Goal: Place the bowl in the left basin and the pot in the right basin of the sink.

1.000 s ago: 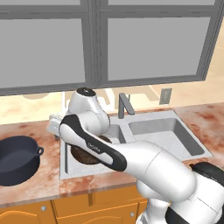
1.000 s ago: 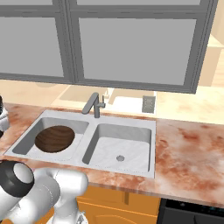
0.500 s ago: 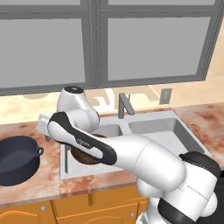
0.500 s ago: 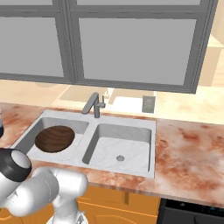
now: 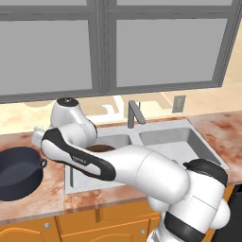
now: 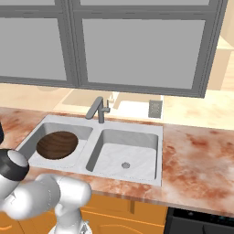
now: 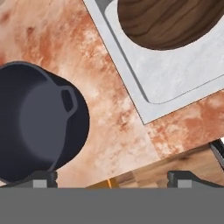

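The tool [image 7: 112, 177], spread wide and holding nothing, hangs over the worktop [image 7: 118, 127] between the pot [image 7: 37, 120] and the sink [image 6: 98, 141], whose left basin [image 6: 41, 137] holds the bowl [image 6: 57, 145].

Arm [image 5: 108, 163] swung further left since a second ago: the joint that was over the left basin [image 6: 43, 137] now sits past the sink [image 6: 155, 137] edge, above the bench [image 5: 52, 189] toward the pot [image 5: 16, 172]. Bowl [image 6: 57, 145] still fully visible in right base view.
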